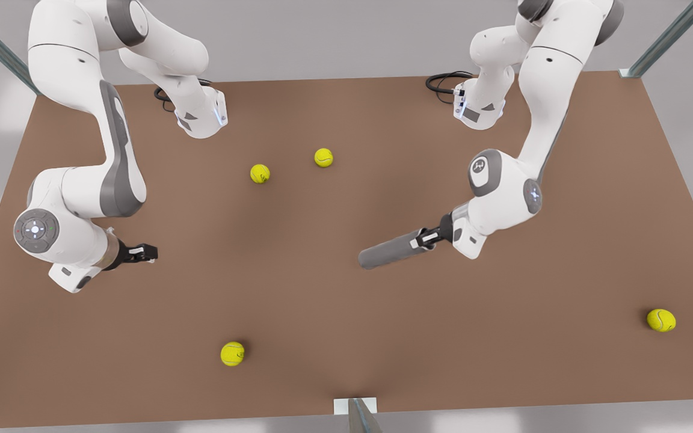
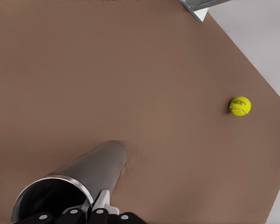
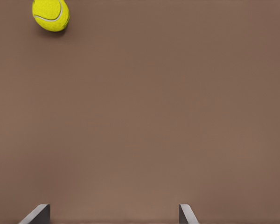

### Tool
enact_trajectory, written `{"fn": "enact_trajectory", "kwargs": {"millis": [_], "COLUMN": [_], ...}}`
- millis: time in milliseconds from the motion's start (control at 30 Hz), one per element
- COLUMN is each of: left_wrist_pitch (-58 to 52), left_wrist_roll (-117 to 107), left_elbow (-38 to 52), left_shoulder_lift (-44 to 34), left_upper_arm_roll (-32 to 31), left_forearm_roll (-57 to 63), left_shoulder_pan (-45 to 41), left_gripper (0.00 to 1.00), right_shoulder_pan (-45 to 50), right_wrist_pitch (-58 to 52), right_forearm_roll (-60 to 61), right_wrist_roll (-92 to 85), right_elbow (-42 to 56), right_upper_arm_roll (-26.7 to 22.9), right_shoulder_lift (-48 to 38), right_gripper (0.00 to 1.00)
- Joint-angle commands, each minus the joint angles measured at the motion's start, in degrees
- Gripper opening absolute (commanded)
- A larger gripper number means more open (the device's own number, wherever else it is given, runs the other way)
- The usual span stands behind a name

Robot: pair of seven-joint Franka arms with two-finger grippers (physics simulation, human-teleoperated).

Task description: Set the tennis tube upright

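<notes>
The grey tennis tube (image 1: 388, 251) lies nearly flat, right of the table's middle in the front view. My left gripper (image 1: 426, 239) is shut on its right-hand end. The left wrist view looks down the tube (image 2: 91, 170): the silvery rim (image 2: 60, 178) and dark open mouth sit next to my left gripper (image 2: 95, 214), which pinches the tube wall. The tube's closed far end meets the table or hovers just above it. My right gripper (image 1: 145, 252) waits open over bare table on the front view's left, its fingertips (image 3: 37, 215) spread wide.
Several yellow-green tennis balls lie loose: two (image 1: 260, 174) (image 1: 323, 157) toward the back middle, one (image 1: 232, 353) (image 2: 240, 106) near the front edge, one (image 1: 661, 320) at the front view's far right. A ball (image 3: 50, 14) lies ahead of my right gripper. A metal post (image 1: 355, 412) stands at the front edge.
</notes>
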Motion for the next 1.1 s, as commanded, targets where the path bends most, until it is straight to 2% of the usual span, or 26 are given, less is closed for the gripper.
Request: {"fn": "enact_trajectory", "kwargs": {"millis": [0,633,1067], "left_wrist_pitch": [-0.2,-17.1,-28.0], "left_wrist_roll": [0.0,-11.9,-14.6], "left_elbow": [0.0,7.2,15.0], "left_shoulder_lift": [0.0,-1.9,-0.9], "left_upper_arm_roll": [0.0,-0.2,0.5], "left_forearm_roll": [6.6,31.0,41.1], "left_shoulder_pan": [0.0,-0.1,0.8], "left_gripper": [0.21,0.21,0.21], "right_shoulder_pan": [0.0,0.2,0.0], "right_wrist_pitch": [0.0,0.1,0.1], "right_forearm_roll": [0.0,0.0,0.0], "right_wrist_roll": [0.0,0.0,-0.1], "right_elbow": [0.0,0.1,0.2], "right_upper_arm_roll": [0.0,0.1,0.1], "right_shoulder_lift": [0.0,1.0,1.1], "right_gripper": [1.0,1.0,1.0]}}
